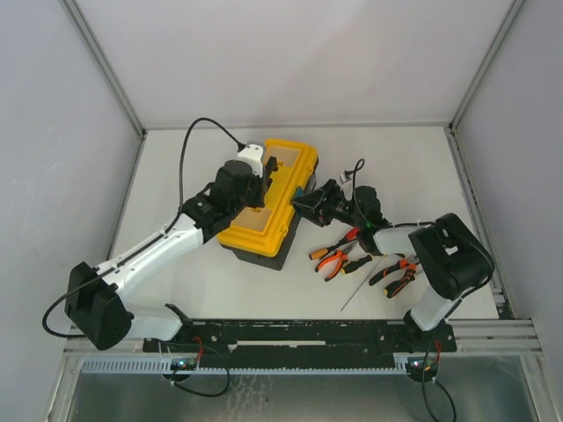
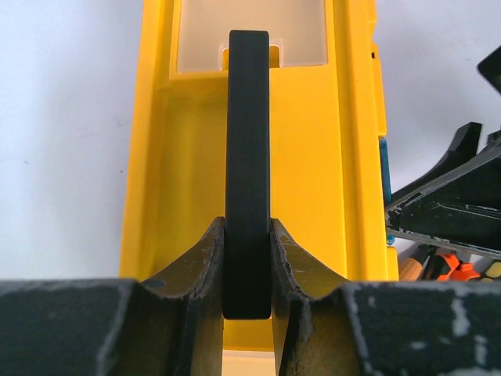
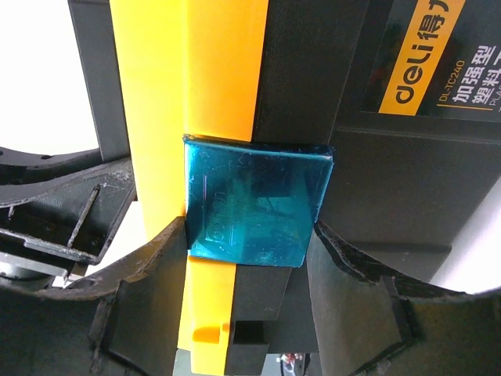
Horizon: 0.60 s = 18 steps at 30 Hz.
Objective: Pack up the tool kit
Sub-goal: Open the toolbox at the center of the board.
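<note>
The black toolbox (image 1: 280, 249) stands mid-table with its yellow lid (image 1: 286, 167) down. My left gripper (image 1: 260, 181) is over the lid and shut on the black handle (image 2: 248, 141), which stands upright between its fingers (image 2: 202, 262). My right gripper (image 1: 307, 201) is at the box's right side, its fingers pressed on both edges of the teal latch (image 3: 250, 207), which spans the yellow lid (image 3: 211, 70) and the black body (image 3: 376, 172). Orange-handled pliers (image 1: 334, 258) and a screwdriver (image 1: 360, 287) lie on the table to the right of the box.
A second pair of orange-handled pliers (image 1: 397, 273) lies under the right arm's forearm. Another tool with an orange and black handle (image 1: 347, 238) lies near the right gripper. White walls enclose the table on three sides, and a black rail (image 1: 299, 332) runs along the near edge.
</note>
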{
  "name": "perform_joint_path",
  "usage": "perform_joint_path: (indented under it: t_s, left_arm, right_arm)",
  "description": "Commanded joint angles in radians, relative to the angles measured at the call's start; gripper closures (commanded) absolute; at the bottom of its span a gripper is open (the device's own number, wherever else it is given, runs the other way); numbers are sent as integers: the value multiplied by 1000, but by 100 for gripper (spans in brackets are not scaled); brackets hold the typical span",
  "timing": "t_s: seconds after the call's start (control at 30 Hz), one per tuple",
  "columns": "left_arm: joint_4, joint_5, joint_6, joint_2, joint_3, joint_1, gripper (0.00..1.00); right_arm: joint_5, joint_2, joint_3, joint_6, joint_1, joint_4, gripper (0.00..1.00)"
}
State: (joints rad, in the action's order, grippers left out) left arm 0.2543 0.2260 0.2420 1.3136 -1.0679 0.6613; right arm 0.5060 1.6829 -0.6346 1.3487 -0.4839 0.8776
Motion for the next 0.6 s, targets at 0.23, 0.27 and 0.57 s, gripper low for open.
perform_joint_path:
  t_s: [0.23,0.27,0.57]
  left_arm:
    - [210,118,-37,63,5,93,100]
    - [213,135,-46,64,2,102,100]
    - [221,295,-112,104,-22,195,100]
  right_arm:
    - [-66,-170,-29,-187,-1,-70,100]
    - [-74,-181,-29,-194,-2,-86,100]
    - [-152,-277,-63,-316,-14,-326,100]
